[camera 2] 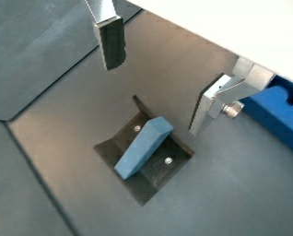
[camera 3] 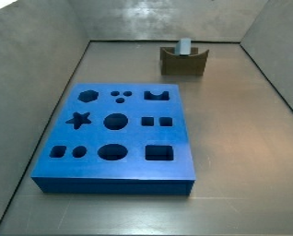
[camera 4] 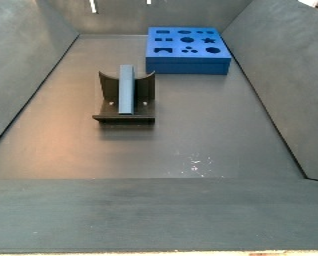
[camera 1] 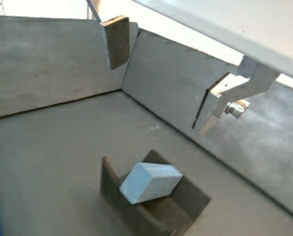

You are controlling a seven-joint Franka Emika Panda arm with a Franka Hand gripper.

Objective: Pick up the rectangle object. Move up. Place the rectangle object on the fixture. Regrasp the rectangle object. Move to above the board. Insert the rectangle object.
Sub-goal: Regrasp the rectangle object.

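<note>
Both fingers (camera 2: 110, 43) of the gripper (camera 2: 161, 78) stand wide apart and empty, above the rectangle object (camera 2: 143, 147) resting tilted in the fixture (camera 2: 146, 175) notch, its long axis running crosswise to the line between the fingers, board (camera 3: 116, 139) well apart

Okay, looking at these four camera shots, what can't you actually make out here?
- Pincer: open and empty above the fixture in both wrist views; out of frame in one side view, only its fingertips showing at the top edge of the other.
- Rectangle object: in a side view, the fixture's walls hide its lower part.
- Board: cut by the frame edge in a wrist view.
- Board hole depths: too dark in both side views.
</note>
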